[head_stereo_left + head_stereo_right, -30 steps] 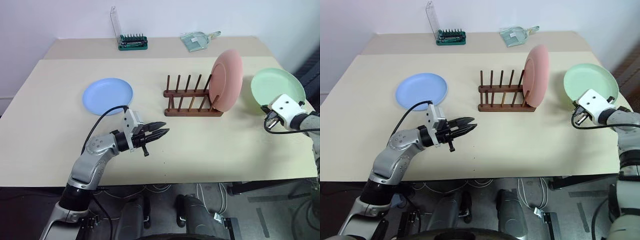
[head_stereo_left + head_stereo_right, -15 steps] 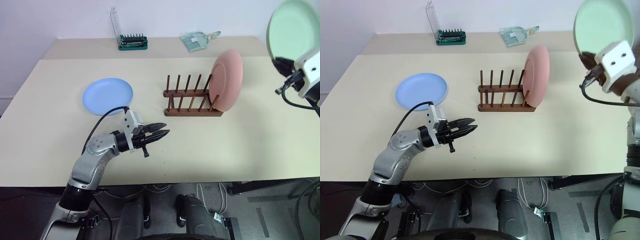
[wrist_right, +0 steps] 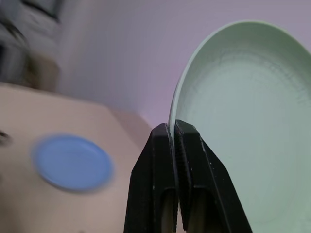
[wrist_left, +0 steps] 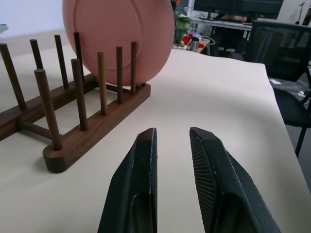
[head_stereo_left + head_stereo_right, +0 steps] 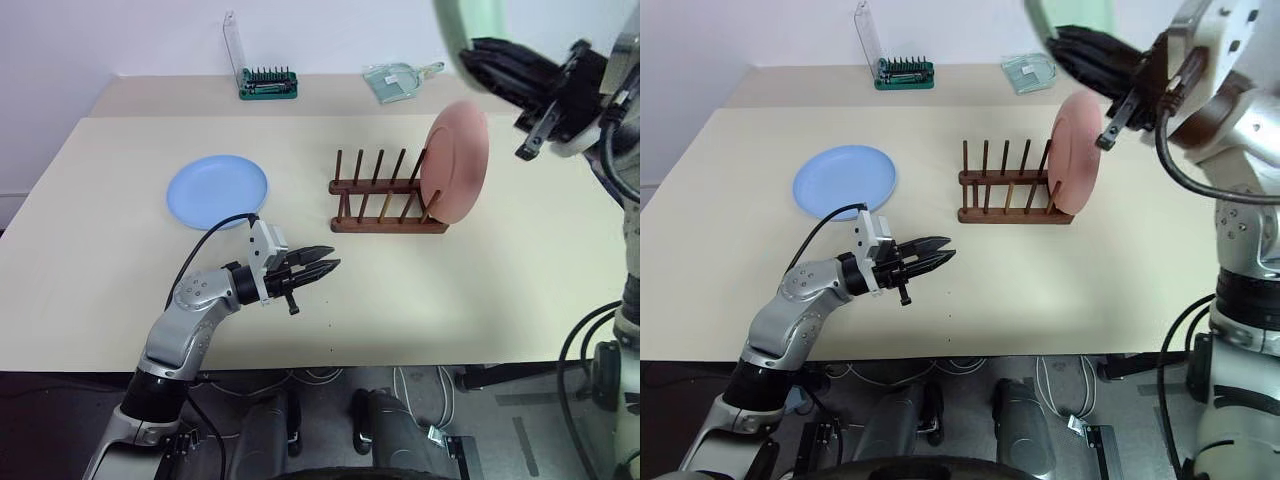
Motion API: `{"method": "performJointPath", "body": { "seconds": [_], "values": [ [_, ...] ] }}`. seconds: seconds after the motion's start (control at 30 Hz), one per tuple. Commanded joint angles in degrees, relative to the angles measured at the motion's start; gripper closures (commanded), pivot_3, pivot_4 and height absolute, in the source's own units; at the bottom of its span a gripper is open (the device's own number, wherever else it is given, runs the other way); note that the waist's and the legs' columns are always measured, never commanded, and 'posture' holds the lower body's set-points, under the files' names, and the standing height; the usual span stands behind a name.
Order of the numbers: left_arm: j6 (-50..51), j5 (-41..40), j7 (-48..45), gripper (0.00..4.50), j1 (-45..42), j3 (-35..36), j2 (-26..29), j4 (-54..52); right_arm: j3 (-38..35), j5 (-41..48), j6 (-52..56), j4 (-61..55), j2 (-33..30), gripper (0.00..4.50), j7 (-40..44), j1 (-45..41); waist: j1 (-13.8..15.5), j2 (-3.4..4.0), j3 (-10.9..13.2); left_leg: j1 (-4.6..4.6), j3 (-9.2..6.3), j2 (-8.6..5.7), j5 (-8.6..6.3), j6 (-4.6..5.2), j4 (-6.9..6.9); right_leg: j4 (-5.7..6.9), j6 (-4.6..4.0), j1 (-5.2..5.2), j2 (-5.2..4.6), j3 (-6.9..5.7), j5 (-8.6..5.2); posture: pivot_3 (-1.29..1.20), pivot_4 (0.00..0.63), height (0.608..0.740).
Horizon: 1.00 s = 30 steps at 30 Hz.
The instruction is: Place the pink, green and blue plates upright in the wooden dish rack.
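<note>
The green plate (image 3: 243, 121) is pinched by its rim in the right gripper (image 3: 173, 130)'s closed jaws, raised above the wooden dish rack (image 5: 385, 205) where the pink plate (image 5: 458, 162) stands upright, while the left gripper (image 5: 325, 268)'s jaws hover slightly parted and empty over the tabletop (image 5: 480, 280) facing the rack, the blue plate (image 5: 217, 190) flat behind them.

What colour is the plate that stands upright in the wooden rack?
Salmon pink. The pink plate shows best in the left eye view, at the rack's right end.

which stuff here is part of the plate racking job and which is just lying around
Job: pink plate standing in the rack; green plate pinched by the right gripper; blue plate flat on the table.
Lying about: bit case; clear dustpan.
</note>
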Motion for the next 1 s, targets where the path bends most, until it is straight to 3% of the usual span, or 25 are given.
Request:
{"method": "performJointPath", "body": {
  "seconds": [0.03, 0.43, 1.0],
  "values": [
    [-1.3, -0.6, 0.2, 3.45, 0.3, 0.8, -0.2, -1.1, -1.4, 6.1, 4.4, -4.5, 2.3, 4.44, -2.7, 0.3, 0.0, 0.00, 0.0, 0.00, 0.00, 0.00, 0.00, 0.00, 0.00, 0.00, 0.00, 0.00, 0.00, 0.00, 0.00, 0.00, 0.150, 0.740],
    [-1.8, -1.1, 0.0, 3.45, 0.4, 2.7, 1.0, -0.4, -5.3, 21.4, 14.9, -2.4, 12.4, 4.44, -12.7, 5.1, -0.1, -0.01, 0.0, -0.02, -0.01, 0.00, -0.01, 0.00, -0.01, -0.02, -0.02, -0.01, 0.00, 0.00, 0.01, 0.00, 0.150, 0.740],
    [-1.7, -1.7, 0.5, 3.45, 0.7, 5.7, 3.1, -1.2, -3.1, 17.9, 15.1, 4.8, 18.9, 4.44, -18.0, 5.8, -0.1, 0.00, 0.0, -0.10, -0.01, -0.01, -0.02, 0.01, -0.03, -0.06, -0.01, -0.08, 0.02, -0.01, 0.01, 0.00, 0.150, 0.740]
  ]
}}
